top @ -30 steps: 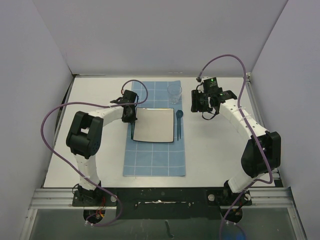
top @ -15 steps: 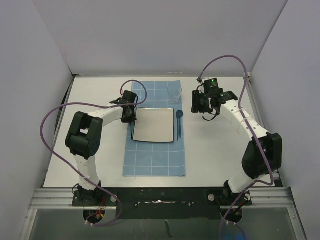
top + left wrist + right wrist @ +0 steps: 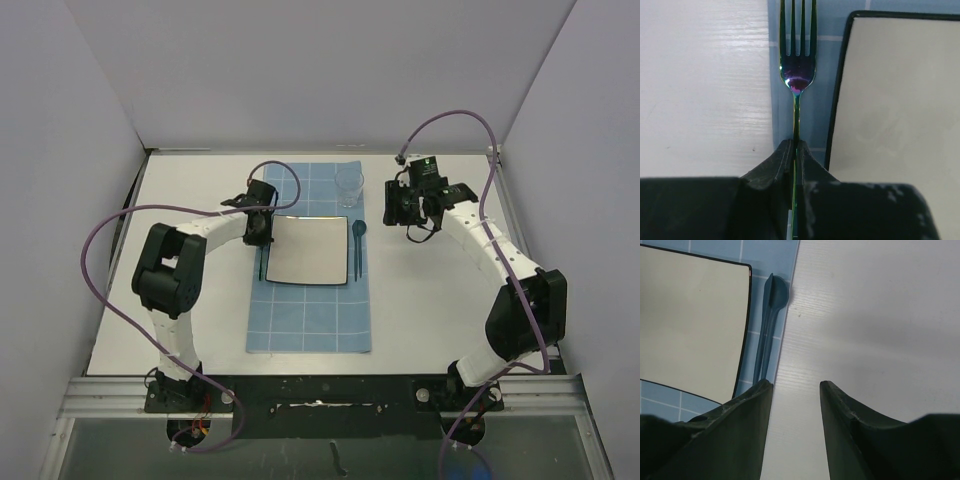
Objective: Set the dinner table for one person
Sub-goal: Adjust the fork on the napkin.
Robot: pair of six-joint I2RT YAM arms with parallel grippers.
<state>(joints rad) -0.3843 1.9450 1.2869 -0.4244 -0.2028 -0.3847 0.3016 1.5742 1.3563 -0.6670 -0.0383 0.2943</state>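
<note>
Nearest to us, the black rail (image 3: pixel 320 385) carries both arm bases. From it the dinner table (image 3: pixel 440 310), a broad white top, runs away to the back wall and fills the middle of the overhead view between the two side walls.

A blue mat (image 3: pixel 310 315) with a white grid lies lengthwise on the table between the arms, its near end close to the rail. On its far half sits a square pale plate (image 3: pixel 308 250) with a thin dark rim.

Just beside the plate's left rim we find the fork (image 3: pixel 797 65), dark with a rainbow sheen. Its handle is pinched between the pressed-together fingers of the left gripper (image 3: pixel 794 146). From the wrist camera, the tines point away from the fingers over the left strip of the mat, right at the border with the bare white top. We cannot tell whether the tines touch the cloth or hang just above it. From overhead, the left gripper (image 3: pixel 261 243) sits at the plate's far left corner.

On the plate's right side a blue spoon (image 3: pixel 771 315) lies along the mat's right edge, close to the plate but apart from it, bowl toward the far end.

To the right of the spoon, the right gripper (image 3: pixel 795 385) hovers over bare table, its fingers spread with nothing between them.

Farthest out, a clear glass (image 3: pixel 349 185) stands on the mat's far right corner, beyond the plate.
</note>
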